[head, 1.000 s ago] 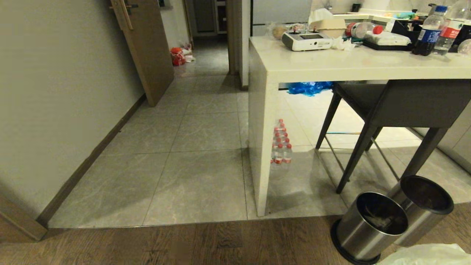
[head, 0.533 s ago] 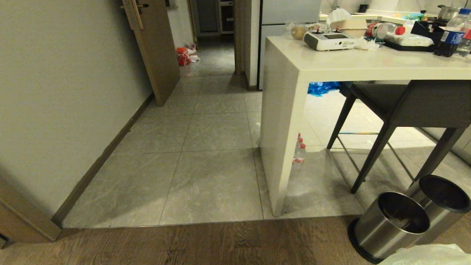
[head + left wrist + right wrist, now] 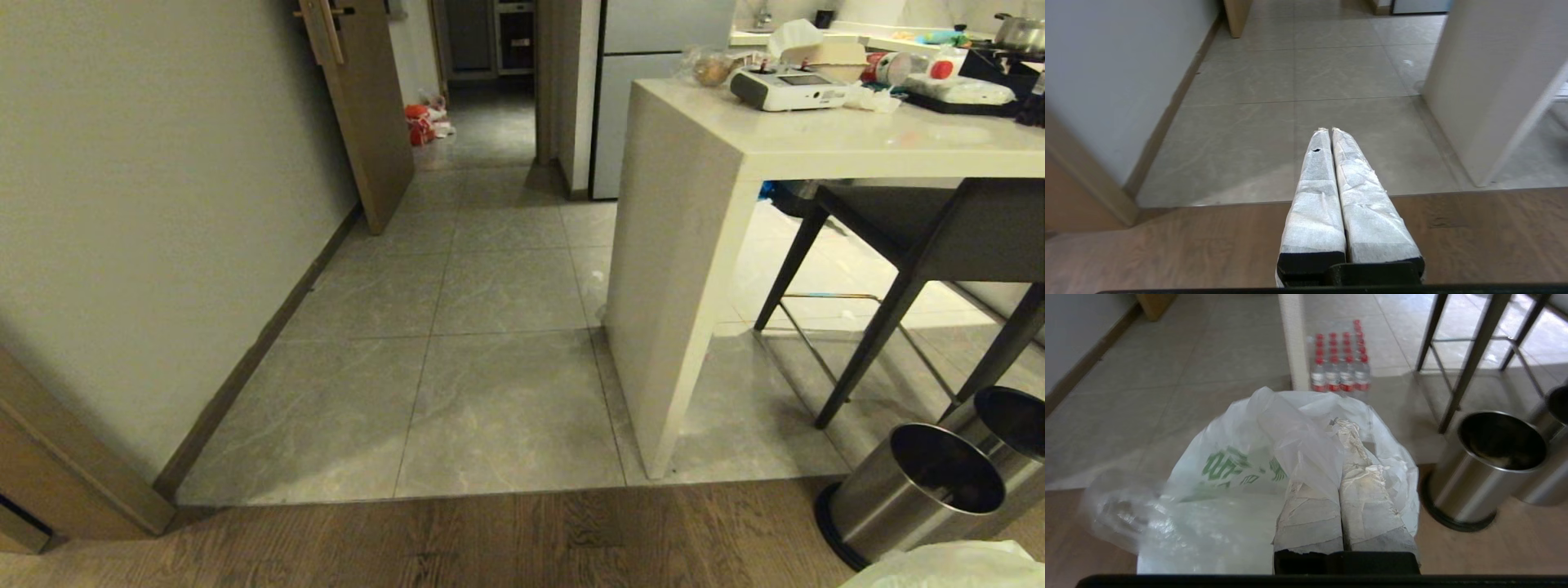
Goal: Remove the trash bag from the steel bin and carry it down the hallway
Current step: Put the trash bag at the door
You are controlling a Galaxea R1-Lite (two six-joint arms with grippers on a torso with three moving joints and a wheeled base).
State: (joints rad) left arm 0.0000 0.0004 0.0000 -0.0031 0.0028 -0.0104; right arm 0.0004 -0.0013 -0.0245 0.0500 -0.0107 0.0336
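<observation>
Bag (image 3: 1229,486) out of bin (image 3: 922,490), lower right of head frame, clamped in closed right jaws (image 3: 1345,428); left jaws (image 3: 1329,131) closed, empty, over hallway (image 3: 490,278) tiles.

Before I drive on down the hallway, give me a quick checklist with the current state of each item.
1. Bag out of the steel bin: ok, it hangs clear beside it.
2. Right gripper jaws shut on the bag: ok, plastic is pinched between them.
3. Left gripper empty, jaws shut: ok.
4. Hallway floor ahead passable: ok up to the open door; red bags lie beyond it.
5. Room beside the counter: ok.
6. Bag intact underneath: cannot tell.
</observation>
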